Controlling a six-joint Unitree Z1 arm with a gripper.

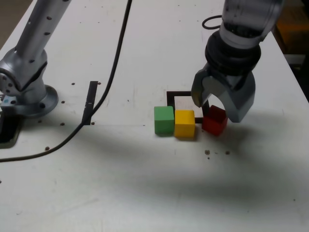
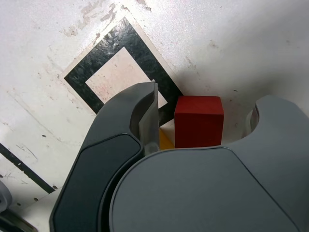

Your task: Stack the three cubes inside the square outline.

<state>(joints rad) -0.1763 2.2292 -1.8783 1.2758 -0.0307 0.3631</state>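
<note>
Red cube [image 1: 215, 121]: on the surface [image 1: 145, 183], just outside the square outline [image 1: 186, 104] at its exterior-view right corner; sits between the hand's [image 1: 218, 105] parted jaws, gaps visible either side, not gripped. Yellow cube [image 1: 184, 123] and green cube [image 1: 163, 120]: touching, along the outline's near edge.

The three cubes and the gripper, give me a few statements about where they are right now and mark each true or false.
1. The green cube and yellow cube sit side by side. True.
2. The red cube is stacked on the yellow cube. False: it rests on the table.
3. The gripper is open, its jaws straddling the red cube. True.
4. All cubes lie fully inside the square outline. False: its white centre is bare.
</note>
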